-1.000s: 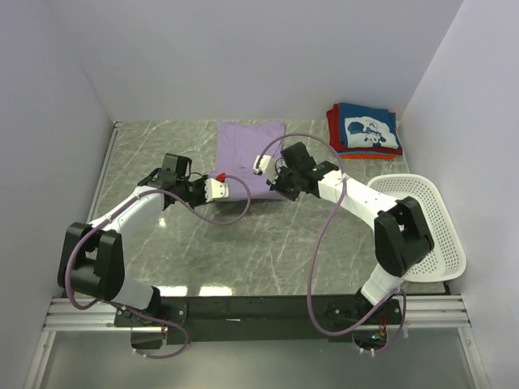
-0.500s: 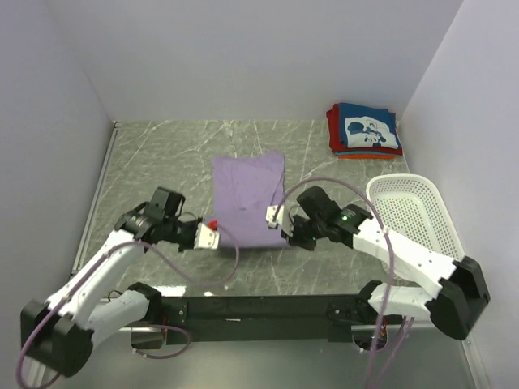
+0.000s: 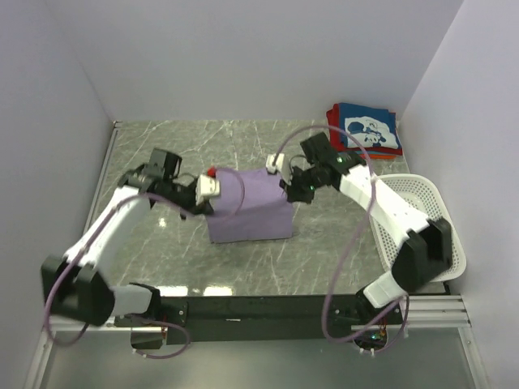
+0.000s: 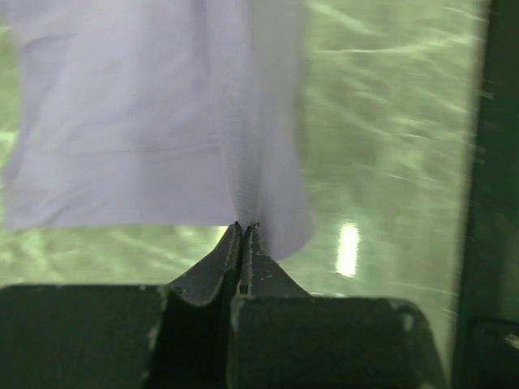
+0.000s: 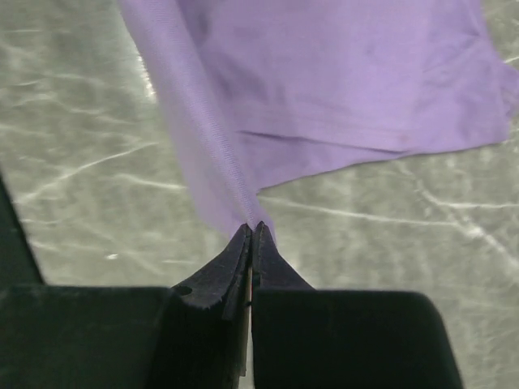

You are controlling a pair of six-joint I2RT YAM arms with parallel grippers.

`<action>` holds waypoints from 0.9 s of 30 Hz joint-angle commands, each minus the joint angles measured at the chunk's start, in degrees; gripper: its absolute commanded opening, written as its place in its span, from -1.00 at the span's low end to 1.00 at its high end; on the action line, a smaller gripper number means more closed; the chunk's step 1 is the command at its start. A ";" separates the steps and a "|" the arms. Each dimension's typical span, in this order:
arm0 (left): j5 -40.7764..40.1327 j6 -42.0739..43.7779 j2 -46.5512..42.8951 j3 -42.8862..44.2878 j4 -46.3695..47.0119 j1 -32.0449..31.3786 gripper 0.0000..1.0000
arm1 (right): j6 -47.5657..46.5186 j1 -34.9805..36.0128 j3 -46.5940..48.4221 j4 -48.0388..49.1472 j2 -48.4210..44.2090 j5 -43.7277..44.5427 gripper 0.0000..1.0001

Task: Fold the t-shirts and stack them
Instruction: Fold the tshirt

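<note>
The lavender t-shirt (image 3: 249, 207) hangs lifted between both grippers over the middle of the table, its lower edge draping onto the marble. My left gripper (image 3: 214, 180) is shut on its left upper edge; in the left wrist view (image 4: 243, 227) the cloth (image 4: 162, 121) runs out of the closed tips. My right gripper (image 3: 285, 183) is shut on its right upper edge; in the right wrist view (image 5: 253, 227) the cloth (image 5: 324, 81) hangs from the closed tips. A stack with the navy printed t-shirt (image 3: 369, 128) on red and orange ones lies at the back right corner.
A white perforated basket (image 3: 426, 227) stands at the right edge of the table, beside the right arm. White walls close the table on the left, back and right. A black rail (image 3: 259, 308) runs along the front.
Both grippers have moved from the near side of the table up and toward the back, lifting the near edge of the lavender t-shirt so it folds over and hangs between them.
</note>
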 commanded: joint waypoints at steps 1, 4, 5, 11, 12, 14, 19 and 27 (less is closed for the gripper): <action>2.14 -2.12 10.30 7.68 6.35 5.50 -0.99 | -5.60 -3.95 9.55 -1.97 9.02 -0.27 -1.00; 1.44 -7.81 21.29 14.71 12.31 7.44 -0.99 | -5.26 -5.63 18.24 -0.82 19.04 -0.62 -1.00; 0.91 -9.58 26.54 16.49 13.91 7.89 -0.99 | -5.08 -5.81 20.46 -0.64 23.94 -0.79 -1.00; -3.39 -21.10 44.66 28.45 18.23 8.25 -0.99 | -1.30 -6.16 31.20 1.28 39.95 1.92 -1.00; -4.35 -22.50 46.18 29.07 18.67 8.25 -0.99 | -0.78 -6.16 31.64 1.64 41.37 2.80 -1.00; -5.50 -26.11 49.51 29.60 19.20 8.33 -0.99 | 0.98 -5.99 33.66 1.21 44.71 3.51 -1.00; -6.39 -31.82 50.24 24.43 18.59 8.33 -0.99 | 4.67 -5.81 33.86 -2.14 47.02 2.99 -1.00; -3.58 -34.47 36.98 5.36 17.62 8.33 -0.99 | 9.59 0.25 9.99 3.57 34.55 -1.05 -1.00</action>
